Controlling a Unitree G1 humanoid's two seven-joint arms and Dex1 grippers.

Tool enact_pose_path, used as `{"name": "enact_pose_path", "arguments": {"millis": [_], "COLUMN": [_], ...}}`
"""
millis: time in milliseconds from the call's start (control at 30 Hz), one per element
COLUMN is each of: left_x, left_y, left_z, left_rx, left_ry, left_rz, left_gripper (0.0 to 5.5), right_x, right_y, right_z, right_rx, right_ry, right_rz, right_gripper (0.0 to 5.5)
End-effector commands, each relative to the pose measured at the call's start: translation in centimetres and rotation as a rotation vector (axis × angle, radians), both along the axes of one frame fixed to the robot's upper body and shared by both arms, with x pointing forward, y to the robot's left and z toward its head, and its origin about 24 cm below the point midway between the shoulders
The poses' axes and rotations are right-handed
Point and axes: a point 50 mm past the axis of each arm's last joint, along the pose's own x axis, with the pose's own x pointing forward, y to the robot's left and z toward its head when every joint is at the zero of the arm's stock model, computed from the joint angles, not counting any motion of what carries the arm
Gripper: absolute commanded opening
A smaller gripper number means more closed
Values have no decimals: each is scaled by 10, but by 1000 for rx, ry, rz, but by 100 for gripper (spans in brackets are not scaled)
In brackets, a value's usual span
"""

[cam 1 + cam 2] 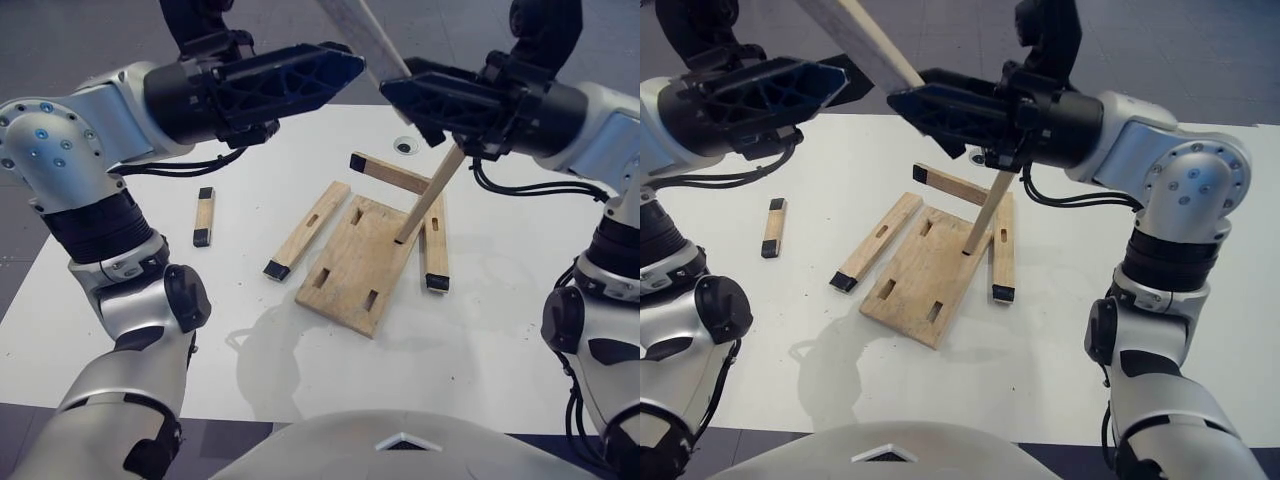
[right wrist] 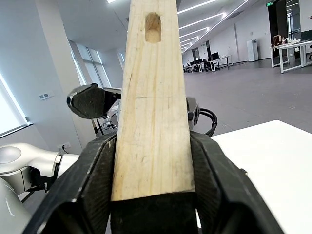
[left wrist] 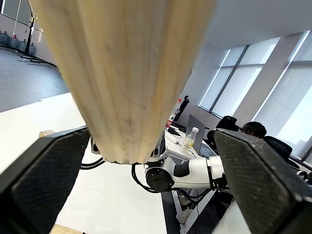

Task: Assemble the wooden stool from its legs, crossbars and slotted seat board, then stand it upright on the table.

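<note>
The white surface [image 1: 500, 340] carries the slotted seat board [image 1: 350, 270], which lies flat near its centre. Above the board's 12 o'clock side, the right tool [image 1: 395, 92] is pressed onto a leg [image 2: 153, 122], pinching it near its black-capped end while the slotted end points away towards the left tool [image 1: 350, 60]. The left tool's fingers [image 3: 48, 180] are spread wide on either side of that wood. A tilted stick [image 1: 428, 198] stands with its lower end on the board, and its top is hidden behind the right tool. Three more legs lie flat just beside the board: one at 9 o'clock [image 1: 308, 228], one at 12 o'clock [image 1: 392, 173] and one at 3 o'clock [image 1: 436, 255]. A short crossbar [image 1: 204, 216] lies well apart at 9 o'clock.
</note>
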Motion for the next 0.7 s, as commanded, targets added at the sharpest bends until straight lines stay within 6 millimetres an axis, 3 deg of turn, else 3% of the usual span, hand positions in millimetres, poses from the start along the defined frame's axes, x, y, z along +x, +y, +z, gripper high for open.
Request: {"name": "enact_pose_path", "arguments": {"millis": [33, 167, 567, 700], "left_x": [0, -1, -1, -1], "left_y": [-3, 0, 0, -1], "left_z": [9, 10, 10, 8], "left_rx": [9, 23, 7, -6], "left_ry": [-38, -30, -29, -22], "left_rz": [4, -11, 0, 3], "left_gripper": [460, 460, 237, 227], "right_x": [-8, -8, -8, -9], "right_y": [4, 4, 5, 5], "right_z": [-7, -9, -11, -14], "right_rx": [-20, -41, -61, -72], "right_ry": [9, 6, -3, 3], "right_rz": [38, 33, 29, 37], "right_gripper": [203, 203, 203, 203]}}
